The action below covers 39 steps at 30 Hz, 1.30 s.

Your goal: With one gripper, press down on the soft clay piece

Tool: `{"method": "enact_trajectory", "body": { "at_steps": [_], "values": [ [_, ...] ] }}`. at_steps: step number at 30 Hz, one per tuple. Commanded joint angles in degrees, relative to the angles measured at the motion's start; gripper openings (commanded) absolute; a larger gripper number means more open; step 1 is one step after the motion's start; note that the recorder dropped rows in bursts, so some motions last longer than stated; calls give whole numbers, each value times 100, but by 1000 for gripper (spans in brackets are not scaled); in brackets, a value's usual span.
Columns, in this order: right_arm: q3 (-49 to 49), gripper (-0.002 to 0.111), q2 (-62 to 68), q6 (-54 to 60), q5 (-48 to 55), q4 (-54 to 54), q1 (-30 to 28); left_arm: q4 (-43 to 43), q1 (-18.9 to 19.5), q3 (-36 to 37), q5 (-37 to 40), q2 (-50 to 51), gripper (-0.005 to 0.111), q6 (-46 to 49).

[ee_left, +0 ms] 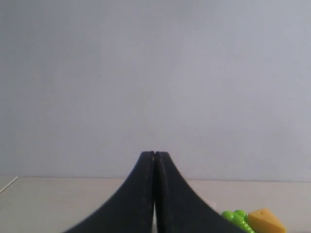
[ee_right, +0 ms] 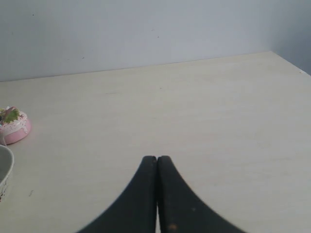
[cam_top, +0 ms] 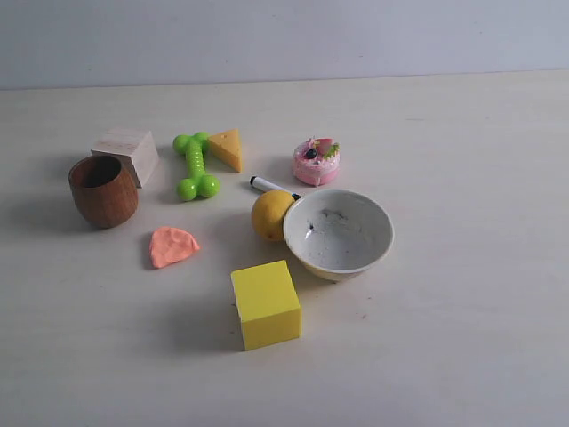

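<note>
The soft clay piece (cam_top: 172,245), a small flat salmon-orange half-disc, lies on the table left of centre in the exterior view, between the wooden cup and the yellow cube. Neither arm shows in that view. My left gripper (ee_left: 154,154) is shut with nothing in it and points at the wall above the table's far edge. My right gripper (ee_right: 157,158) is shut too, empty, over bare tabletop. The clay is out of both wrist views.
Around the clay: brown wooden cup (cam_top: 103,190), pale wood block (cam_top: 127,153), green dog-bone toy (cam_top: 195,165), cheese wedge (cam_top: 228,148), pink toy cake (cam_top: 316,161), marker (cam_top: 270,186), yellow ball (cam_top: 271,214), white bowl (cam_top: 339,235), yellow cube (cam_top: 265,304).
</note>
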<state>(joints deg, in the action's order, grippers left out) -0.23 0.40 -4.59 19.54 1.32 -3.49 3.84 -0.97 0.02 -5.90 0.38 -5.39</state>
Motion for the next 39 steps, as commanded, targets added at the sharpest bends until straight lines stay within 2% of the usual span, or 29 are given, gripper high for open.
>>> {"method": "enact_trajectory", "body": {
  "at_steps": [1, 7, 10, 18, 24, 29, 34, 39],
  "values": [
    [23, 0, -40, 5, -23, 12, -30, 0, -30, -69, 384, -38, 0, -238],
    [23, 0, -40, 5, -23, 12, -30, 0, -41, -618, 495, 393, 0, -267],
    [23, 0, -40, 5, -23, 12, -30, 0, -214, -1116, 856, 821, 0, -320],
    [23, 0, -40, 5, -23, 12, -30, 0, -1275, -2982, 2298, 2172, 0, 539],
    [23, 0, -40, 5, -23, 12, -30, -20, -1844, -4067, 3653, 3207, 0, 823],
    [23, 0, -40, 5, -23, 12, -30, -910, -1898, -4786, 4703, 4123, 0, 804],
    [23, 0, -40, 5, -23, 12, -30, -1767, -1898, -5453, 6280, 5010, 0, 804],
    [23, 0, -40, 5, -23, 12, -30, -2701, -1898, -5652, 6052, 5359, 0, 895]
  ]
}}
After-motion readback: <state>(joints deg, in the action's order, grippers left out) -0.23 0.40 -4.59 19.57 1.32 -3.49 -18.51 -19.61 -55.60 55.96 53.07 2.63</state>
